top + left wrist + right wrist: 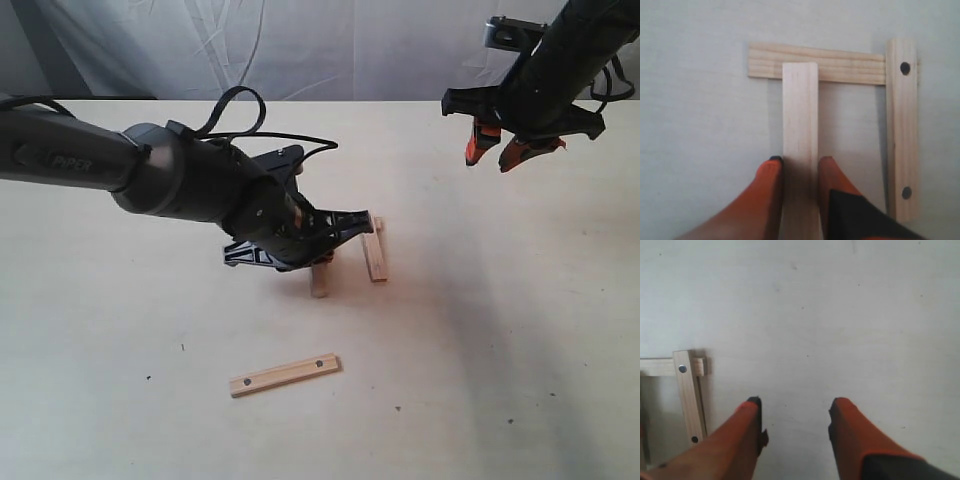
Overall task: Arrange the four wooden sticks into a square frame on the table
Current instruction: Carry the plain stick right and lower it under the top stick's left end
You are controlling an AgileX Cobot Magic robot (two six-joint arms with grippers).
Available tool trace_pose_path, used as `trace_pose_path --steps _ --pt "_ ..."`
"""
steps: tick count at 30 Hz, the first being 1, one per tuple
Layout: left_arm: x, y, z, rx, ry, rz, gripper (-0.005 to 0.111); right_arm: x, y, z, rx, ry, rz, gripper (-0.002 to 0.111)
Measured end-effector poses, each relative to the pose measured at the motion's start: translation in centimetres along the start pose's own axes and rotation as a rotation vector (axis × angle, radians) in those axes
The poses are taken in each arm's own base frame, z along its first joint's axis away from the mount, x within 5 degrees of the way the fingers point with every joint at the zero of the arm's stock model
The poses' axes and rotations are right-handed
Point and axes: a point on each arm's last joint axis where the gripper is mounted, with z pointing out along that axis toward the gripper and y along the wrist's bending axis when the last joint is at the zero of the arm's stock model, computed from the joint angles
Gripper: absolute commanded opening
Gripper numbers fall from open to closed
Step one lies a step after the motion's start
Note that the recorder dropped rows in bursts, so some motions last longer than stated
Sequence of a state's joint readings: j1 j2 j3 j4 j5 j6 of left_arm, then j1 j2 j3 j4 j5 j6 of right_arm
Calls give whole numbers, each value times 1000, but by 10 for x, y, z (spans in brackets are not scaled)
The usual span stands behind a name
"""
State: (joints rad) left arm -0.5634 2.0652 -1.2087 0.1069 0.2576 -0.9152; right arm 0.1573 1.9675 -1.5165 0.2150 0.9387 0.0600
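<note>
My left gripper (800,162) is shut on a plain wooden stick (800,125), an orange finger (771,172) pressed to each side. The stick's far end lies over a cross stick (840,65), which meets a dotted stick (901,130) at one end, so the three form an open U. In the exterior view the left gripper (320,255) is low over these sticks near the table's middle, hiding most of them; the dotted stick (375,250) shows beside it. A fourth stick (285,375) lies alone nearer the front. My right gripper (510,150) hangs open and empty at the back right.
The pale table (500,350) stretches wide around the sticks. A wrinkled white cloth (300,40) hangs behind its far edge. The right wrist view shows the right gripper (795,407) over bare table, the dotted stick (689,400) off to one side.
</note>
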Motion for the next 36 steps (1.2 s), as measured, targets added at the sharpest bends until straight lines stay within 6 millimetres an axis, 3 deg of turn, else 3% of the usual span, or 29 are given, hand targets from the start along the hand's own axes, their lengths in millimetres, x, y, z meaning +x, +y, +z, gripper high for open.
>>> trace_pose_path --steps 19,22,29,33,36 --pt "-8 8 1 -17 -23 44 0 -1 0 0 0 -7 0 44" --pt "-8 8 1 -20 -24 52 8 -1 0 0 0 -7 0 44" --pt "-8 9 1 -28 -21 60 41 -1 0 0 -1 -8 0 44" --pt "-8 10 -2 -48 -9 64 45 -2 0 0 -1 -18 0 44" --pt "-13 6 -18 -50 -20 66 45 0 0 0 0 5 0 44"
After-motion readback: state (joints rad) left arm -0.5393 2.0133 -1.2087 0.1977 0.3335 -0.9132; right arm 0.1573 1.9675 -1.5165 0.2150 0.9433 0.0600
